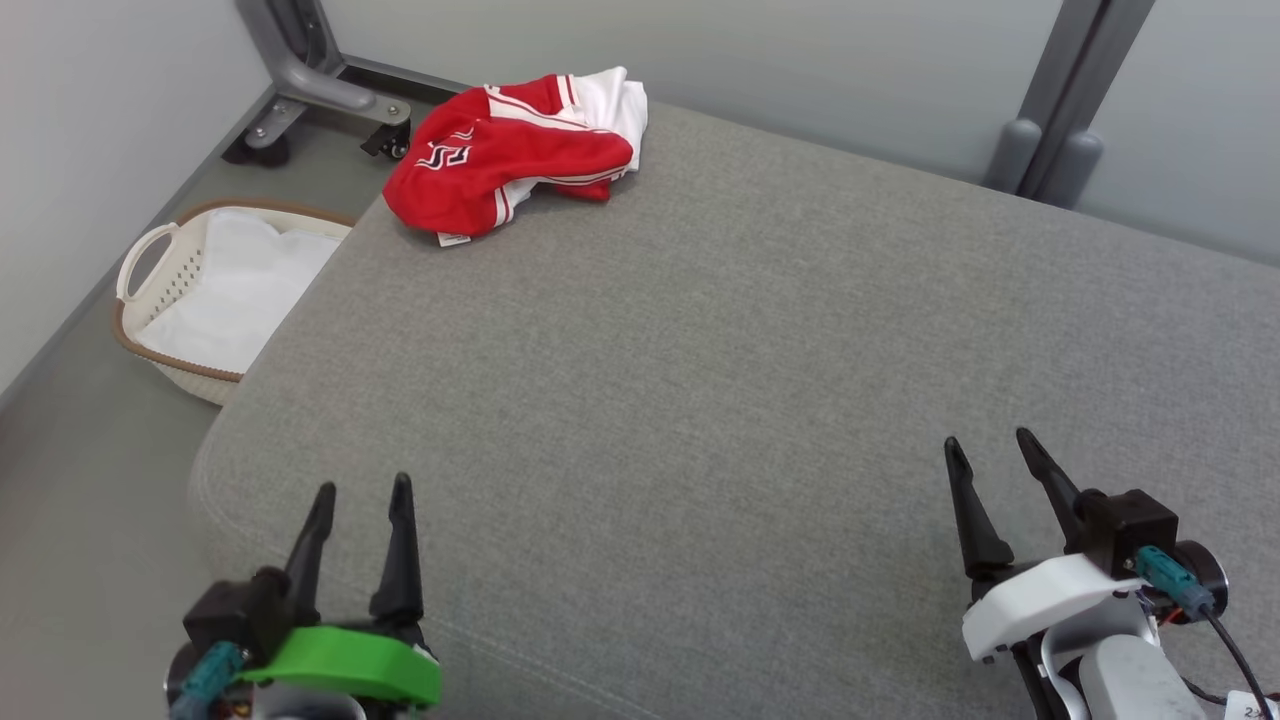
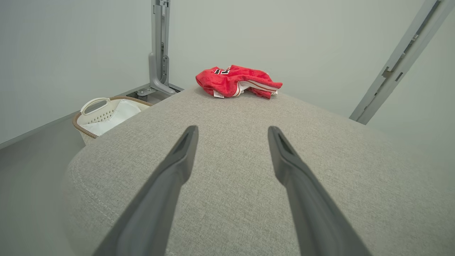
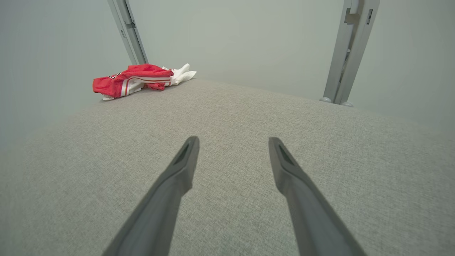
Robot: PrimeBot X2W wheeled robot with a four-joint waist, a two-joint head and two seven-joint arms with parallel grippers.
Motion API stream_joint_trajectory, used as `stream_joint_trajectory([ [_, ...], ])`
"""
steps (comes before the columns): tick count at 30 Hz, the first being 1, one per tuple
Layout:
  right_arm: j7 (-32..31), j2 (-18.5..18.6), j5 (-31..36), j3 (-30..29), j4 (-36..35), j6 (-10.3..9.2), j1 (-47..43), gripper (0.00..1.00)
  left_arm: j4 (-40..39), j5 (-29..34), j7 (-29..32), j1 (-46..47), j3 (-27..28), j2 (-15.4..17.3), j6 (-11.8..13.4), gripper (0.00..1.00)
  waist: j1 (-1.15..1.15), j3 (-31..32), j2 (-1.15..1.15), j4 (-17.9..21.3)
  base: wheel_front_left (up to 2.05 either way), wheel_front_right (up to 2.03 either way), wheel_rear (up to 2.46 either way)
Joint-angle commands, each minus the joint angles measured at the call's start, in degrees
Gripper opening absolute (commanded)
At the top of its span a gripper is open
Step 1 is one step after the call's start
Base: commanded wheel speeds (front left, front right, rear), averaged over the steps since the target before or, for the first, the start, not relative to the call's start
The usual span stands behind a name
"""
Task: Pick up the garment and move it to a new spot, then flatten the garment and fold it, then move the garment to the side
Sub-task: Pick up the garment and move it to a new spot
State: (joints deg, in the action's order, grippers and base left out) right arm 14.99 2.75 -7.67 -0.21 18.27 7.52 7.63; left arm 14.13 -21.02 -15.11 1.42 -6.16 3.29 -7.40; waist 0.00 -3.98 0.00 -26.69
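A red and white garment [image 1: 520, 150] lies crumpled at the far left corner of the grey padded surface [image 1: 720, 380]. It also lies far ahead in the left wrist view, garment [image 2: 236, 81], and at the upper left of the right wrist view, garment [image 3: 137, 80]. My left gripper [image 1: 362, 490] hovers open over the near left edge, far from the garment, with nothing between its fingers. Over the near right part, my right gripper [image 1: 990, 445] is open and empty too. Both pairs of fingers point toward the back wall.
A white laundry basket [image 1: 150, 265] with white cloth inside stands on the floor left of the padded surface. Grey frame posts [image 1: 1060, 110] and a wheeled frame foot [image 1: 320, 90] stand along the back wall.
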Motion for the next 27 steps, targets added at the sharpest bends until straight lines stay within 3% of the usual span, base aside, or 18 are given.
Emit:
stream_joint_trajectory([
  [1, 0.27, 0.28, 0.79, -0.20, -0.42, -0.06, 0.81, 1.00, -0.86, 0.15, -0.05, 2.56, 0.49, 1.16, -0.17, 1.00, 0.00, -1.01, 0.00, 0.74, 0.00, 0.00, 0.00],
  [6, 0.28, 0.27, 2.95, -0.35, -1.48, -0.06, 3.31, 1.00, -2.81, 0.44, -0.04, 9.81, 2.02, 5.73, -0.17, 1.00, 0.00, -3.65, 0.00, 2.73, 0.00, 0.00, 0.00],
  [13, -0.56, 0.27, 6.37, -0.12, -3.18, -0.06, 7.93, 1.00, -2.79, -2.13, 4.14, 26.66, 5.24, 14.74, -0.17, 1.00, 0.00, -8.85, 0.00, 7.26, 0.00, 0.00, 0.00],
  [19, -2.77, 0.27, 9.03, 0.95, -6.19, -0.06, 10.78, 1.00, 4.51, -5.94, 8.98, 40.43, 4.46, 20.78, -0.17, 1.00, 0.00, -14.34, 0.00, 11.53, 0.00, 0.00, 0.00],
  [27, -5.85, 0.25, 12.17, 1.66, -12.01, -0.06, 12.80, 1.00, 17.89, -10.89, 15.18, 50.10, -1.20, 24.47, -0.16, 1.00, 0.00, -21.94, 0.00, 15.69, 0.00, 0.00, 0.00],
])
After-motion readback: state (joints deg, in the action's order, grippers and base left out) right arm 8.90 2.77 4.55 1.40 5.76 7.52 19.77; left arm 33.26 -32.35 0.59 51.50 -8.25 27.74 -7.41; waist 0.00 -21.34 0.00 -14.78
